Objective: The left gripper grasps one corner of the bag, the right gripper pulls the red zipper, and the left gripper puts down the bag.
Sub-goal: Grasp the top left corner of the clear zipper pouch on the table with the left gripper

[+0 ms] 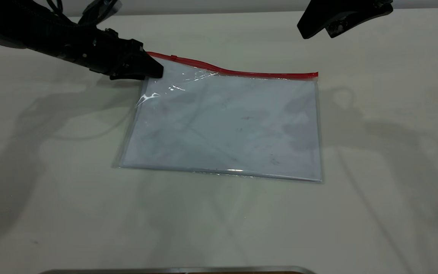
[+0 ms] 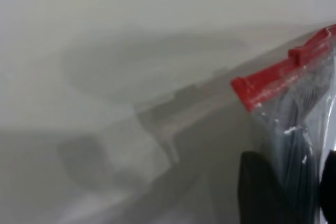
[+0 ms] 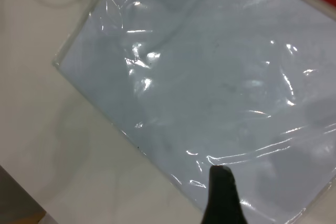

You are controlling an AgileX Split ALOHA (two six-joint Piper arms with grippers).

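The bag (image 1: 226,121), a clear pouch with a white sheet inside, lies flat on the table. The red zipper (image 1: 242,72) runs along its far edge, with the small slider tab (image 1: 173,57) near the left end. My left gripper (image 1: 157,71) is closing on the far-left corner of the bag (image 2: 252,90), which is slightly raised, so the strip bows upward there. In the left wrist view the plastic sits between the two black fingers (image 2: 260,192). My right gripper (image 1: 318,33) hovers open and empty above the far right of the table. One of its fingers (image 3: 223,198) shows over the bag (image 3: 210,77).
The cream table (image 1: 51,190) surrounds the bag on all sides. A metal edge (image 1: 181,270) runs along the near border of the exterior view.
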